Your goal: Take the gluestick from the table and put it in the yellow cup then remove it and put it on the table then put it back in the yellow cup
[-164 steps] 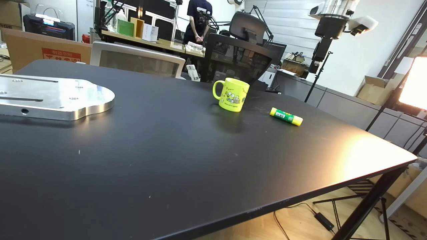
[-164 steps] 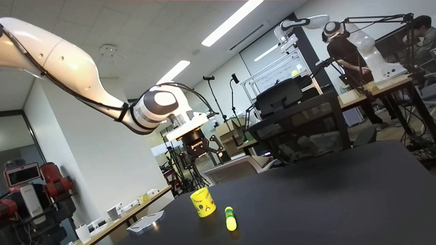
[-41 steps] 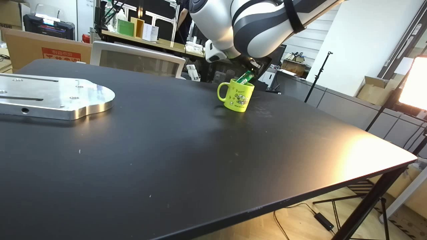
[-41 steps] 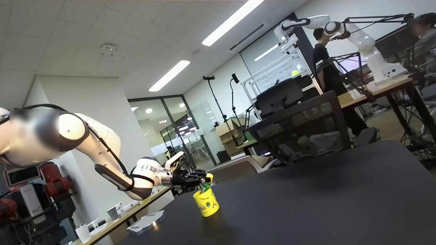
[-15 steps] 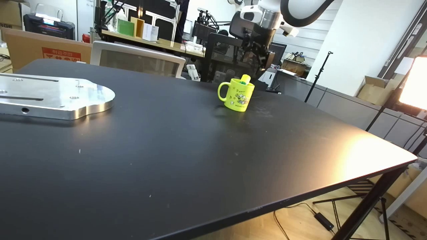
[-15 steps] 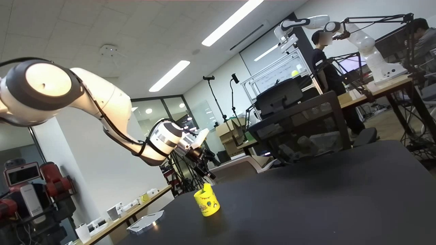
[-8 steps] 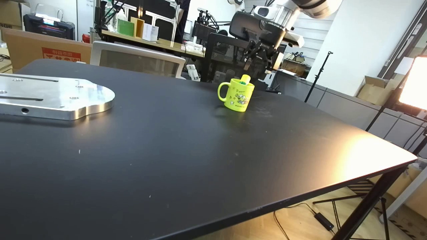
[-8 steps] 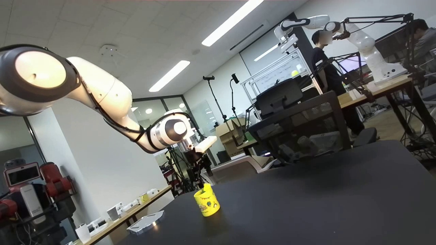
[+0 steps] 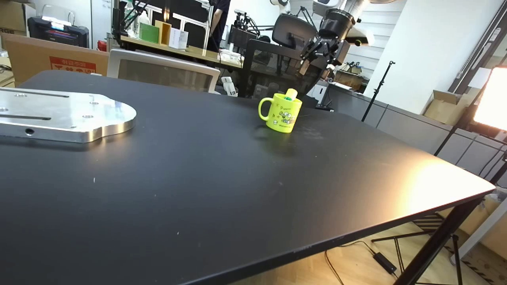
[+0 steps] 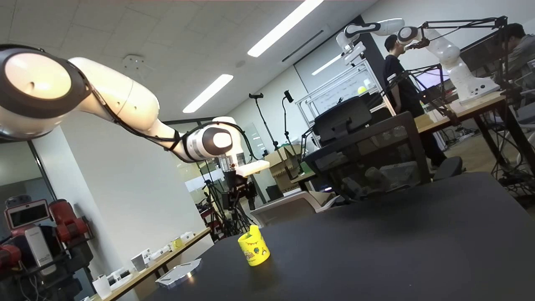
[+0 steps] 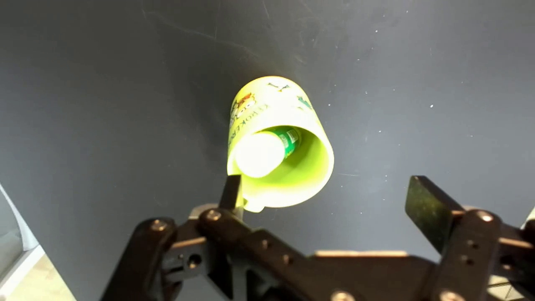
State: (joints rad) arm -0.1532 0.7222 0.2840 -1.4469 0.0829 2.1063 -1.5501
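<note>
The yellow cup (image 9: pixel 282 115) stands upright on the black table (image 9: pixel 198 178); it also shows in an exterior view (image 10: pixel 255 251) and the wrist view (image 11: pixel 276 104). The gluestick (image 9: pixel 291 94) stands leaning inside the cup, its yellow end above the rim. In the wrist view the gluestick (image 11: pixel 261 154) shows a glaring pale end and a bit of green body; its lower part is hidden in the cup. My gripper (image 11: pixel 326 184) is open and empty. In both exterior views the gripper (image 9: pixel 315 70) (image 10: pixel 239 207) hangs above the cup, apart from it.
A silver metal plate (image 9: pixel 67 114) lies on the table, also in an exterior view (image 10: pixel 179 271). A white-framed chair (image 9: pixel 162 71) and a black mesh chair (image 9: pixel 257 67) stand behind the table. A bright lamp (image 9: pixel 491 99) stands beyond the table's edge.
The gluestick lay on the table beside the cup; later my gripper held it tilted in the cup. My gripper let go, opened, and has risen away, turning downward. The cup shifted slightly.
</note>
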